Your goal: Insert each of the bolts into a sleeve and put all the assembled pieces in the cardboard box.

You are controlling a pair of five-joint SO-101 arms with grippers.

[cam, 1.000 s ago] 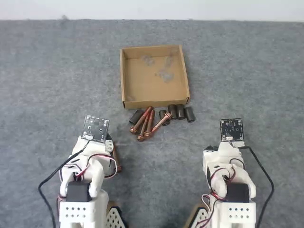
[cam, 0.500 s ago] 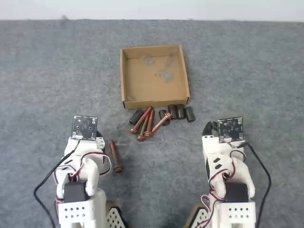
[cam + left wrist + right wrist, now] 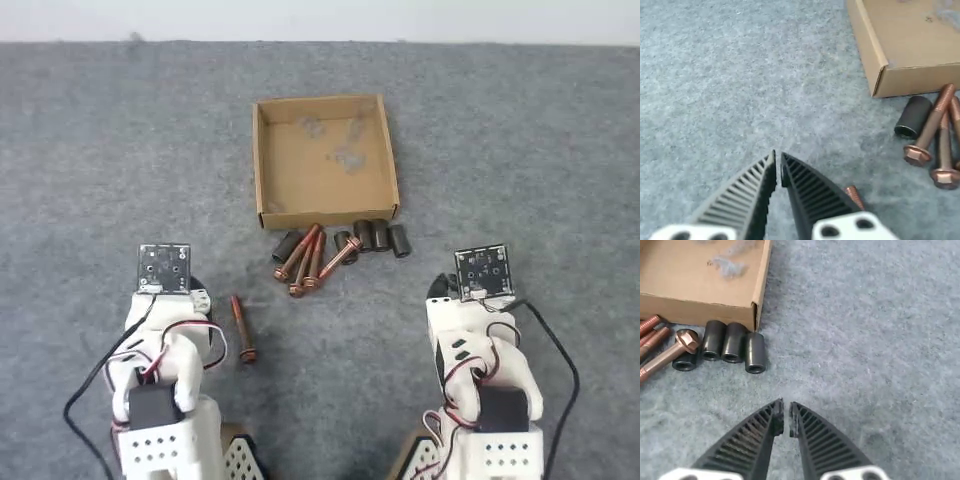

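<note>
The cardboard box (image 3: pixel 325 160) stands open at mid table with some fluff inside. Just before its near wall lie three copper bolts (image 3: pixel 305 258) beside a black sleeve (image 3: pixel 289 244), then several more sleeves (image 3: pixel 380 237), one with a bolt (image 3: pixel 342 255) resting across it. A lone bolt (image 3: pixel 242 328) lies on the carpet right of the left arm (image 3: pixel 163 330). My left gripper (image 3: pixel 778 161) is shut and empty, with that bolt's tip (image 3: pixel 854 194) beside it. My right gripper (image 3: pixel 786 412) is shut and empty, hovering short of the sleeves (image 3: pixel 734 342).
Grey carpet covers the whole table. The right arm (image 3: pixel 482 330) sits near the front edge, right of the pile. Open carpet lies between the two arms and on both sides of the box (image 3: pixel 700 275).
The left arm swung left, uncovering the lone bolt that lay under its gripper. The right arm shifted slightly forward.
</note>
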